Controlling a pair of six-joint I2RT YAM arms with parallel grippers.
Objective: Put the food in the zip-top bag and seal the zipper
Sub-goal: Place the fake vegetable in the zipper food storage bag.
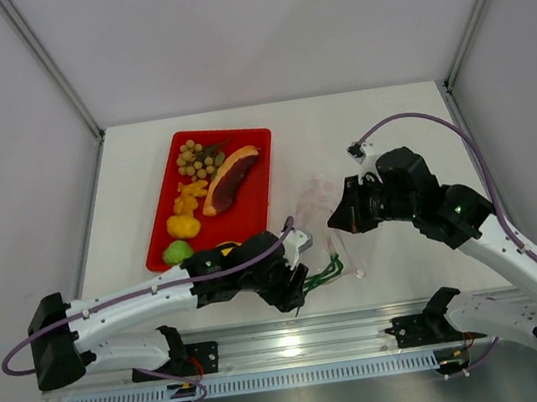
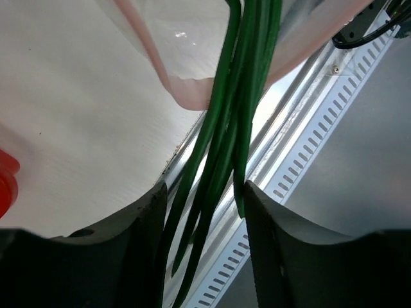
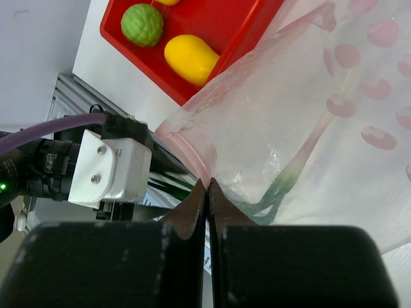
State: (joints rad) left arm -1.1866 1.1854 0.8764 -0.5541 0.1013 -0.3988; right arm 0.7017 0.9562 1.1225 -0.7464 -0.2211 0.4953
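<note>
The clear zip-top bag (image 1: 324,203) (image 3: 308,128) lies right of the red tray. My right gripper (image 1: 339,219) (image 3: 207,186) is shut on its mouth edge, at the pinkish zipper (image 3: 186,138) (image 2: 157,70). A green onion (image 1: 328,271) (image 3: 302,157) lies pale end inside the bag, its leaves (image 2: 225,128) sticking out toward the near edge. My left gripper (image 1: 300,287) (image 2: 204,199) stands open around those leaves, which hang loosely between the fingers. On the tray are the grape cluster (image 1: 194,157), meat slice (image 1: 230,178), orange bits (image 1: 189,191), mango (image 1: 183,226) (image 3: 191,59) and lime (image 1: 178,252) (image 3: 142,24).
The red tray (image 1: 268,161) (image 3: 218,19) sits at the table's left middle, close behind my left forearm. A slotted metal rail (image 1: 290,344) (image 2: 308,147) runs along the near edge, right under the onion leaves. White walls enclose the table.
</note>
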